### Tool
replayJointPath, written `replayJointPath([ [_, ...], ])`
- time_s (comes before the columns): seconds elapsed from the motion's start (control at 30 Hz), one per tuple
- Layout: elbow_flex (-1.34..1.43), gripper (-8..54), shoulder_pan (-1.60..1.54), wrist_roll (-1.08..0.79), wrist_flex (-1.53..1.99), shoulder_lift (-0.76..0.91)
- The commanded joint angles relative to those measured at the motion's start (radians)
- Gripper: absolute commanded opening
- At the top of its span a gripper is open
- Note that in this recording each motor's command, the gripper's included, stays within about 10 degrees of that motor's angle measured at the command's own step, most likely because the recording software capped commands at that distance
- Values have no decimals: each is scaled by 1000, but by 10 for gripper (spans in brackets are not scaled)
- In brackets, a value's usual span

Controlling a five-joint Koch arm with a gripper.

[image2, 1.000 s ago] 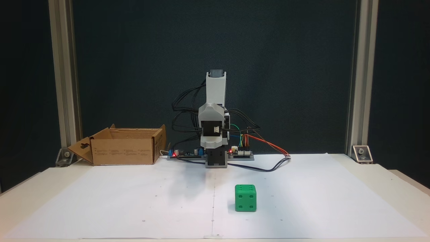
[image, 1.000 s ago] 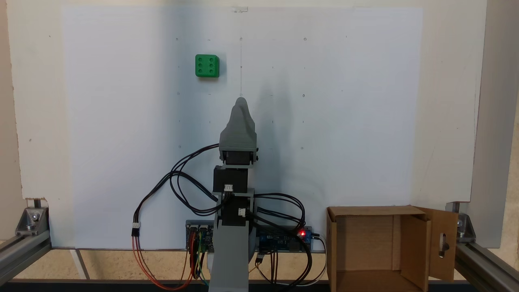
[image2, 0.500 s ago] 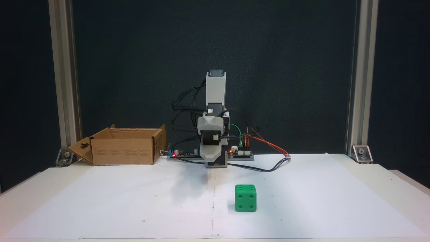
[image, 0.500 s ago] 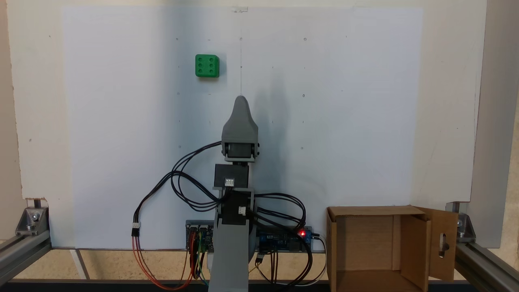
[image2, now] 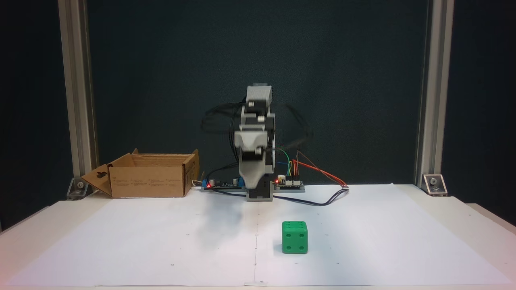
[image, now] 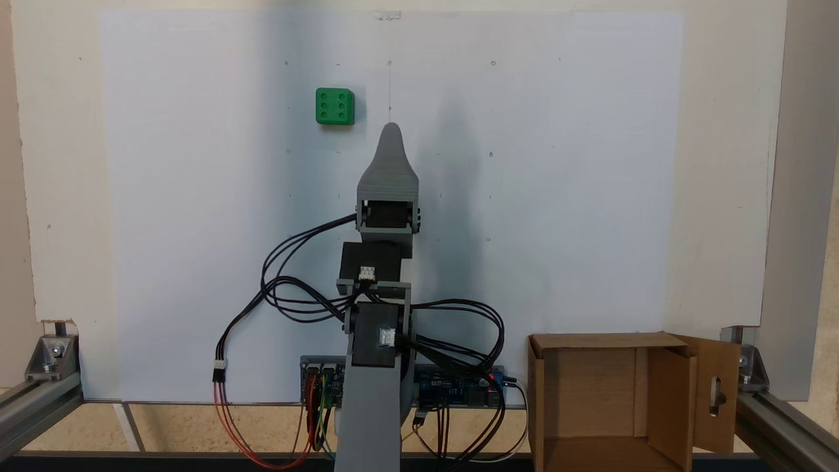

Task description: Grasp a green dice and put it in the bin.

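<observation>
Both fixed views show the green dice on the white paper sheet, apart from the gripper, whose single visible tip hides whether its jaws are parted. Bare paper surrounds the dice, clear of every sheet edge. Beside the arm's base, partly over the paper's edge, the cardboard bin stands open-topped.

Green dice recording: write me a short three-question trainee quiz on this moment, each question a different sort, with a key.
1. True or false: the green dice lies inside the bin.
2. Multiple choice: in the fixed view that faces the arm, the side of the dice toward the camera shows A) two pips, B) four pips, C) six pips.
3. Fill in: the dice rests on a sheet of white ____.

Key: 1 false; 2 B; 3 paper. The gripper holds nothing; its jaws overlap, so open or shut is unclear.
</observation>
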Motion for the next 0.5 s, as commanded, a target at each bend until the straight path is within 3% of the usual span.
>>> replayJointPath([
  [0.0, -114, 422, 9, 57, 161, 106],
  [0.37, -351, 421, -114, 118, 859, 100],
  [0.47, -517, 422, -137, 166, 989, 12],
])
